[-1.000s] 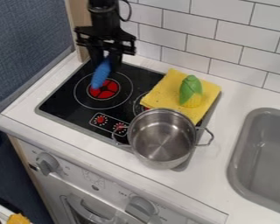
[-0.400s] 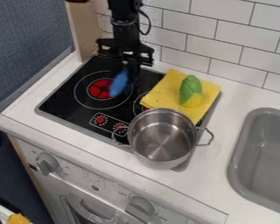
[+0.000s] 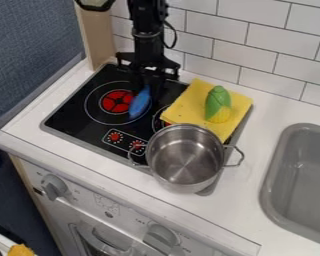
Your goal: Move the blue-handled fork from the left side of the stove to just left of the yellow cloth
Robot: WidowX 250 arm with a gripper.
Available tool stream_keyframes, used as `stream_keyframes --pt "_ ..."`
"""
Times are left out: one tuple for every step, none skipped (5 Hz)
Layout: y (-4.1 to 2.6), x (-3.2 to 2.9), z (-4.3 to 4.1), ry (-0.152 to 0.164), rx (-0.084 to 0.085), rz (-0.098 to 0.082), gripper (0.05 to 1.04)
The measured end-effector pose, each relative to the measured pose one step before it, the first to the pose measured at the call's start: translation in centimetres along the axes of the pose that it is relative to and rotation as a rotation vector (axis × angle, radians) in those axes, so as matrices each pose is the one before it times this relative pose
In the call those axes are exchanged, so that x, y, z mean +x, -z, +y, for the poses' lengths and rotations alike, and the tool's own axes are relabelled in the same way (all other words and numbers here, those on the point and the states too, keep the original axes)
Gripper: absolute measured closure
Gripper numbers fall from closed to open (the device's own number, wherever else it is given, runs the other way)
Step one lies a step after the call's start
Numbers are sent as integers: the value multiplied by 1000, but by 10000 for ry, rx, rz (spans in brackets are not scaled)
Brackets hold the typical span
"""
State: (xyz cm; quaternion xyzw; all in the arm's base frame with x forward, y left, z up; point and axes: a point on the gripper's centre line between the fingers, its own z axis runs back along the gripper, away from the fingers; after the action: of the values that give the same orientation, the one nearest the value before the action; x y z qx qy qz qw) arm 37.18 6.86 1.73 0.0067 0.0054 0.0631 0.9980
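In the gripper (image 3: 145, 88), a blue object (image 3: 140, 103) slants lengthwise down and left.

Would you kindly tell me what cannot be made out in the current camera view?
Blue object, camera view: upper end hidden by the end effector.
Right burner, camera view: mostly covered by the yellow cloth and pot.
Sink, camera view: right side cut off by the edge.
Orange item, camera view: cut off by the bottom edge.

Toy kitchen (stove (image 3: 68, 131), sink (image 3: 276, 172)).
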Motion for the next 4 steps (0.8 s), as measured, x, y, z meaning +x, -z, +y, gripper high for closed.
stream_keyframes --pt "-1 -11 267 -91 132 5 302" --pt "163 -257 -116 135 116 77 83" --pt "-1836 -719 -851 508 214 -485 77" --pt "-3266 -641 -582 233 76 -853 83"
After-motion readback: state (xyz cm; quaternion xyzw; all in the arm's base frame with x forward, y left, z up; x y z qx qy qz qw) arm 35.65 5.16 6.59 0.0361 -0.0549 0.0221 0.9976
